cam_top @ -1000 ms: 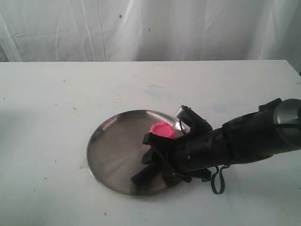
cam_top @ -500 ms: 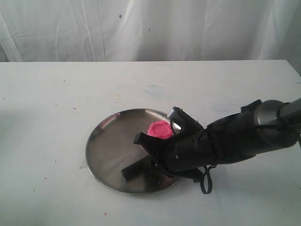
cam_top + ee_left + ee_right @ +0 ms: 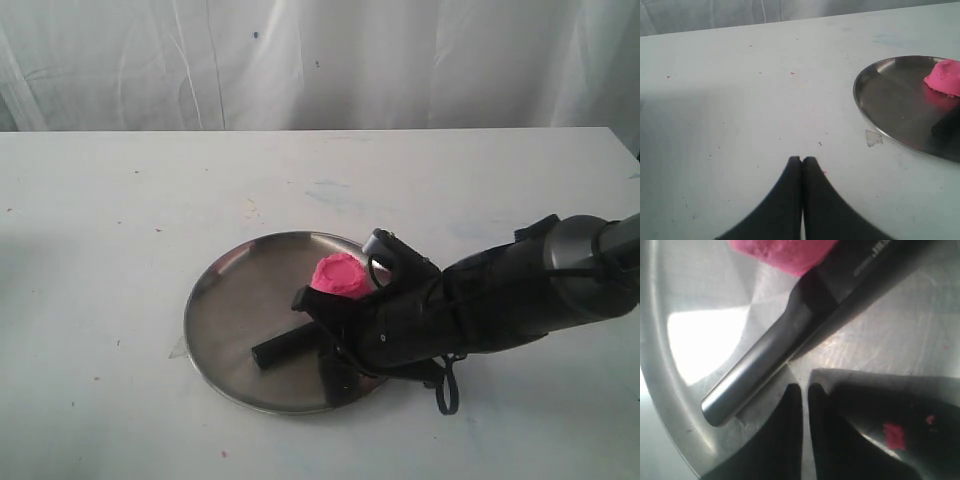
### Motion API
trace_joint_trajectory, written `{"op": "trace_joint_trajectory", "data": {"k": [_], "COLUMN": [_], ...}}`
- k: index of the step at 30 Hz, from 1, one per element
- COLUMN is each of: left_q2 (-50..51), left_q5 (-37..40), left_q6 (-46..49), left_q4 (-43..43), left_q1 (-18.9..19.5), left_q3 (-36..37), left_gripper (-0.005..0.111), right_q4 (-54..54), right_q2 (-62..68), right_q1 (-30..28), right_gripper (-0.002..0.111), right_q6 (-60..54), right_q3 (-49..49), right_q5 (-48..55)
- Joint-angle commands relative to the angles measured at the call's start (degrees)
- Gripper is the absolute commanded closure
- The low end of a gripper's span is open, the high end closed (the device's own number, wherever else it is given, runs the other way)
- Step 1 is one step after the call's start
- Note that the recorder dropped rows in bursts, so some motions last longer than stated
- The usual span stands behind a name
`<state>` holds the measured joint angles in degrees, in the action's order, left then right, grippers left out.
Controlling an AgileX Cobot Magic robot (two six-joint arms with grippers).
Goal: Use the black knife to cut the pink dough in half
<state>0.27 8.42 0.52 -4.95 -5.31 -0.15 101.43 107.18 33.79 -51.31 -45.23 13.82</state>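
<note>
Right arm bends low over the plate, its claw pinched shut beside the black knife.
The arm comes in from the right and tips down. The right claw is squeezed almost tight with nothing in it; the knife lies just beside its tips. The pink dough sits on the plate next to the blade. The left claw is closed too, over the table.

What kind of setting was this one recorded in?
Most likely a robot test bench, not a real kitchen: a plain white table, a white draped cloth backdrop, and just one metal plate with pink dough and a black knife.
</note>
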Motion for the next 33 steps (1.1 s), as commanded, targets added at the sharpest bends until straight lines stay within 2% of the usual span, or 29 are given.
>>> {"op": "trace_joint_trajectory", "data": {"k": [1,3,6,10,14,20,24,26,29,30,31,33], "left_q2": [-0.27,-0.27,-0.27,-0.27,-0.27,-0.27,-0.27,-0.27,-0.27,-0.27,-0.27,-0.27], "left_q5": [-0.13,-0.13,-0.13,-0.13,-0.13,-0.13,-0.13,-0.13,-0.13,-0.13,-0.13,-0.13], "left_q6": [-0.52,-0.52,-0.52,-0.52,-0.52,-0.52,-0.52,-0.52,-0.52,-0.52,-0.52,-0.52], "left_q4": [-0.24,-0.24,-0.24,-0.24,-0.24,-0.24,-0.24,-0.24,-0.24,-0.24,-0.24,-0.24], "left_q1": [0.11,0.11,0.11,0.11,0.11,0.11,0.11,0.11,0.11,0.11,0.11,0.11], "left_q3": [0.15,0.15,0.15,0.15,0.15,0.15,0.15,0.15,0.15,0.15,0.15,0.15], "left_gripper": [0.107,0.107,0.107,0.107,0.107,0.107,0.107,0.107,0.107,0.107,0.107,0.107], "right_q4": [-1.48,-1.48,-1.48,-1.66,-13.34,-30.10,-34.52,-40.12,-49.91,-51.62,-52.98,-61.58], "right_q2": [-2.65,-4.75,-8.26,-13.16,-19.65,-23.94,-23.71,-23.71,-23.71,-23.71,-23.71,-23.71], "right_q1": [0.02,0.02,0.02,0.02,0.80,1.76,1.76,1.76,1.76,1.76,1.76,1.76], "right_gripper": [0.102,0.102,0.100,0.083,0.065,0.063,0.063,0.063,0.063,0.063,0.063,0.063], "right_q6": [-7.90,-13.22,-14.90,-20.69,-33.57,-38.80,-51.21,-54.70,-54.17,-50.76,-44.11,-20.25], "right_q3": [1.98,1.98,1.98,1.98,0.05,-6.51,-7.92,-7.92,-7.92,-7.92,-7.92,-8.01], "right_q5": [-2.17,0.58,1.46,3.33,6.29,3.03,5.49,4.36,-1.61,-5.10,-8.55,-12.77]}}
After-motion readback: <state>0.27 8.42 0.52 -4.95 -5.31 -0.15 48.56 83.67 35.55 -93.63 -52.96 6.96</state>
